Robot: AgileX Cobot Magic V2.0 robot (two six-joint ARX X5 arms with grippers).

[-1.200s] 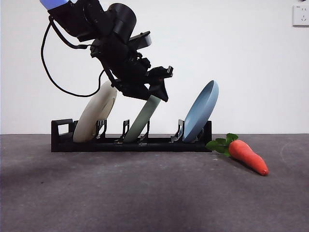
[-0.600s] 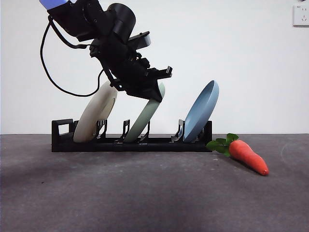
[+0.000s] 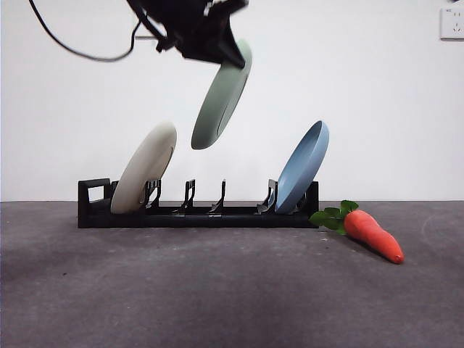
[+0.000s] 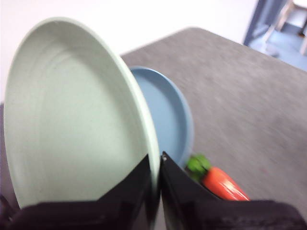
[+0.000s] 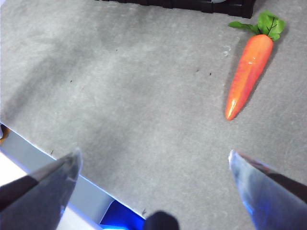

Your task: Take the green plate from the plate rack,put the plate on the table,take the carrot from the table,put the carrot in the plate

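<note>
- left gripper (image 3: 217,45) pinches the matte round green plate (image 3: 222,95) by its rim, tilted, clear above the black pronged plate rack (image 3: 196,215)
- smooth tapered carrot (image 3: 371,235) on felt-like table (image 3: 217,290)
- right gripper (image 5: 153,165) wide apart, holding nothing

Looked like a lab test bench. Bare white wall (image 3: 377,109), wall socket (image 3: 451,22) at 1 o'clock, grey felt table (image 3: 217,290).
</note>
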